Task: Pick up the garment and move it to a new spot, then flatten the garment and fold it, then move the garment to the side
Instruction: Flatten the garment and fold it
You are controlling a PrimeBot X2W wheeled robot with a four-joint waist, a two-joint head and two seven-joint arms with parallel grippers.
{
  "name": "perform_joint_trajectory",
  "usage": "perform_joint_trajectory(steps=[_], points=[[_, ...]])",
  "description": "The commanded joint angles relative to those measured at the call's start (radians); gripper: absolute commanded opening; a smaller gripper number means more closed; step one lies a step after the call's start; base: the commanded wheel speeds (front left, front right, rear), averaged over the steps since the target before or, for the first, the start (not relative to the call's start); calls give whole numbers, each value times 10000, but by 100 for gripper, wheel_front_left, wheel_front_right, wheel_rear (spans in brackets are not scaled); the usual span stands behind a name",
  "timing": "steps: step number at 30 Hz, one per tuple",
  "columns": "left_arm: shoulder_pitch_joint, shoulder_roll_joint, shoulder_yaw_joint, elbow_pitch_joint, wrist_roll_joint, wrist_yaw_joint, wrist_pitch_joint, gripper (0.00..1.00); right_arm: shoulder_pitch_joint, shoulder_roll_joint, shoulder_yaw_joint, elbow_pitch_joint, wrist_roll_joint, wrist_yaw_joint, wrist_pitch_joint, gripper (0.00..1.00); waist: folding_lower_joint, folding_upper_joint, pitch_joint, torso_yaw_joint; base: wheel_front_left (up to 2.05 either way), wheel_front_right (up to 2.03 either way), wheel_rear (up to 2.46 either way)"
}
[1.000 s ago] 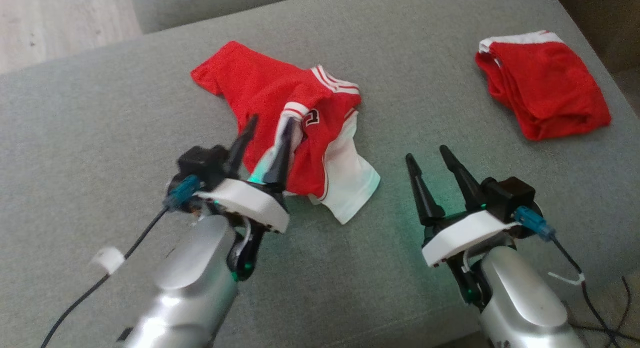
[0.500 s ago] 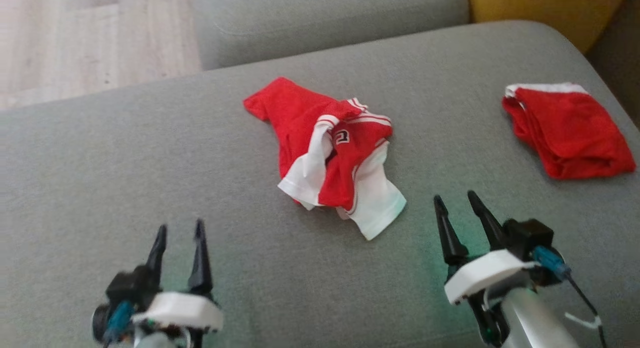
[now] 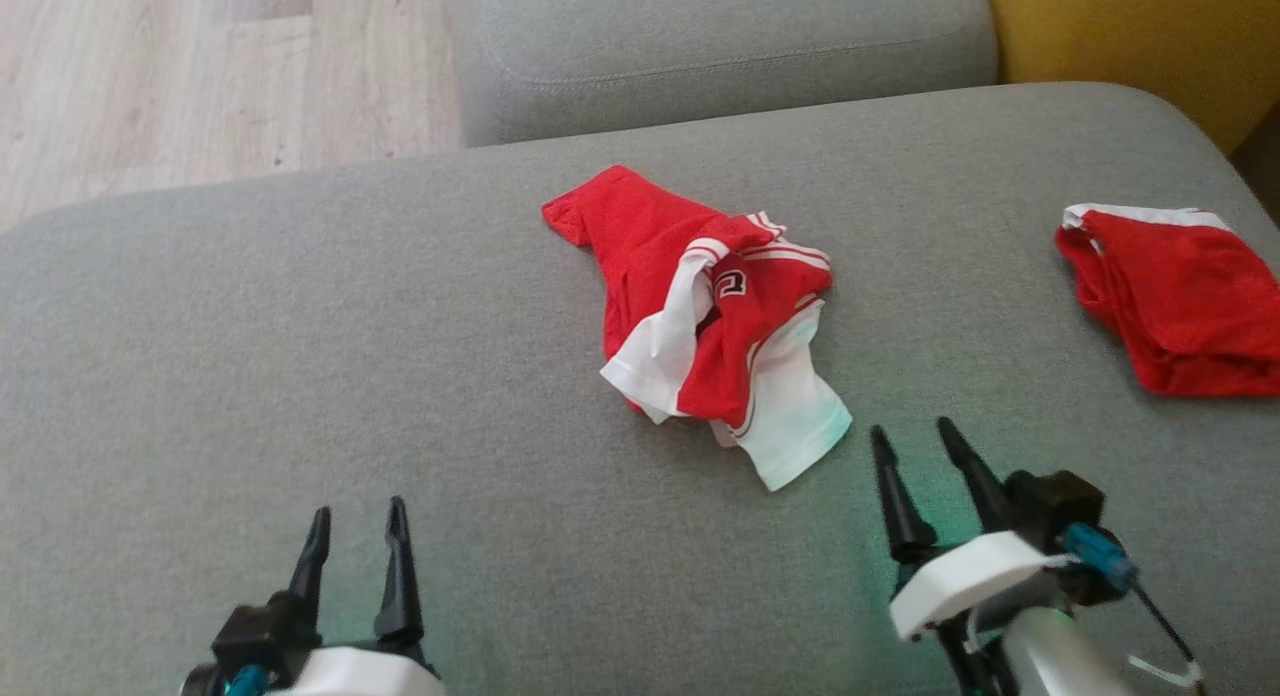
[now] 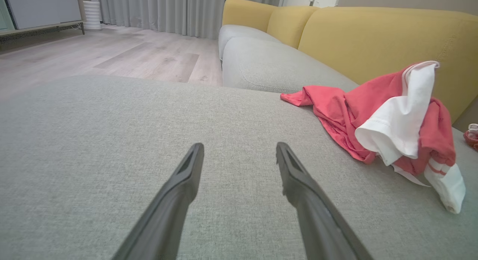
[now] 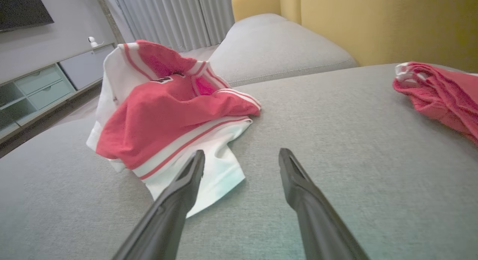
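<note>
A crumpled red and white garment [image 3: 715,321] lies in a heap in the middle of the grey sofa seat [image 3: 300,356]. It appears at the right in the left wrist view as the garment [image 4: 392,121] and at the left in the right wrist view as the garment [image 5: 164,114]. My left gripper [image 3: 358,521] is open and empty near the front edge, well to the garment's left. My right gripper [image 3: 910,441] is open and empty just in front of the garment's white corner. Both pairs of fingers, left [image 4: 239,151] and right [image 5: 241,155], hold nothing.
A second red garment [image 3: 1180,296] with a white band lies folded at the seat's far right. Behind the seat are another grey cushion [image 3: 720,46] and a yellow backrest [image 3: 1140,46]. Wooden floor [image 3: 200,66] lies past the left rear edge.
My left gripper has drawn back from the garment to the lower left; the garment lies in a heap. The head camera has shifted, showing more of the back.
</note>
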Motion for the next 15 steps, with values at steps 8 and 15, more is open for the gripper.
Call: perform_joint_trajectory(steps=[8,15], points=[[-490,-9,-179,-174,-200,-12,-93,100,-1765,18,1856,-578,1108,35,-67,100,0,-1,201,584,0,0,0],[-639,-10,-758,-5,-230,-101,-93,100,-3088,18,2690,501,3066,35,-67,100,0,-1,420,1411,0,0,0]])
